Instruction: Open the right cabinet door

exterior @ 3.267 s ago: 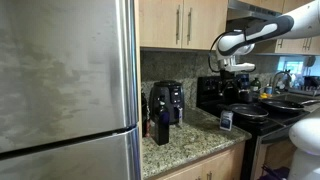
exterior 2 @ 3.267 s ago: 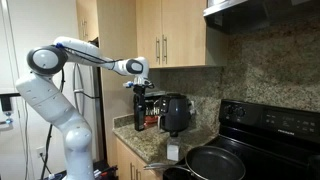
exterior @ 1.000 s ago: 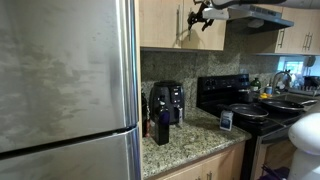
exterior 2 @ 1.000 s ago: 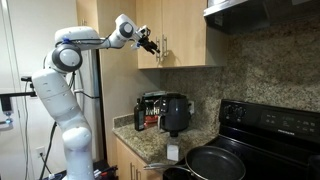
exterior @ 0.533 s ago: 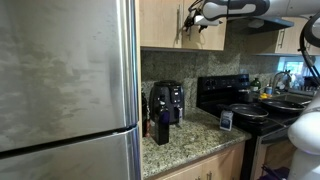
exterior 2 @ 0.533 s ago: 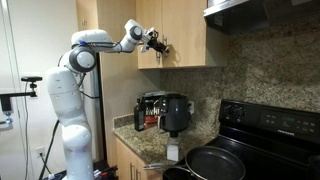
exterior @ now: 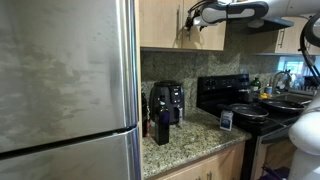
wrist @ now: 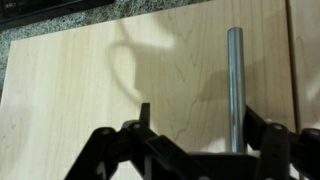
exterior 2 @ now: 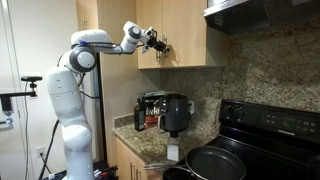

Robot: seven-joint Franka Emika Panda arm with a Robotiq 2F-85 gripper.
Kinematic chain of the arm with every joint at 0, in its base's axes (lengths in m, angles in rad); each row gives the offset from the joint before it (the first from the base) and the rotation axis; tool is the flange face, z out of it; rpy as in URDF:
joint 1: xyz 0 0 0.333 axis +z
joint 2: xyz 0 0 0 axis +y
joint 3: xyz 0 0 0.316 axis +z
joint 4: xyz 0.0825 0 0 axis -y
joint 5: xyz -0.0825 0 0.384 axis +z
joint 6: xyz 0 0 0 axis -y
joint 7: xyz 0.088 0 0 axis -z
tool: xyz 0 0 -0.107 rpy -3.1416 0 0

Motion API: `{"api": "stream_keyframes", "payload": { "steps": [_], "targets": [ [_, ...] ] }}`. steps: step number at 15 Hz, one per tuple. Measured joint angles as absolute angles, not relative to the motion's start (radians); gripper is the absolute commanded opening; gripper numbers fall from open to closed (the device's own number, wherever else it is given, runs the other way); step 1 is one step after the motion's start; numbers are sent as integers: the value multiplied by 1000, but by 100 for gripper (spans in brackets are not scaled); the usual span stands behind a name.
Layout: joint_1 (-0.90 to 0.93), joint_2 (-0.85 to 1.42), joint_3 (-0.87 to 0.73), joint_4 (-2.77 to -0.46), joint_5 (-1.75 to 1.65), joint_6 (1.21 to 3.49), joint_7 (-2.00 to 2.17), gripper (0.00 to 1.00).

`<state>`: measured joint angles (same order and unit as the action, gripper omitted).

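Gaping wide, the gripper (wrist: 188, 142) straddles the handle (wrist: 235, 90); the door (wrist: 110, 70) looks rigid and light, so pull that probably slick handle.

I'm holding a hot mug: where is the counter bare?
Bare granite counter lies in front of the black appliances, between fridge and stove. The stove is crowded with pans; a small gadget stands beside it.

Light matt wood-grain right cabinet door (wrist: 120, 85), smooth satin-metal bar handle (wrist: 235, 80), brushed-steel fridge (exterior: 60, 70)
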<state>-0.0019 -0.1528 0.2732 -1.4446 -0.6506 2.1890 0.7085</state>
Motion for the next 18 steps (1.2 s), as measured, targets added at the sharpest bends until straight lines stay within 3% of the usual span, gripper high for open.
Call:
{"api": "stream_keyframes", "payload": {
  "steps": [3, 8, 10, 11, 18],
  "targets": [
    [14, -153, 273, -1444, -656, 2190, 737, 32],
    [22, -154, 269, -1449, -616, 2214, 761, 4],
    [22, -157, 266, -1457, -586, 2229, 761, 0],
    [22, -161, 265, -1463, -578, 2234, 756, 4],
    [23, -276, 260, -1570, -572, 2213, 726, 4]
  ]
}}
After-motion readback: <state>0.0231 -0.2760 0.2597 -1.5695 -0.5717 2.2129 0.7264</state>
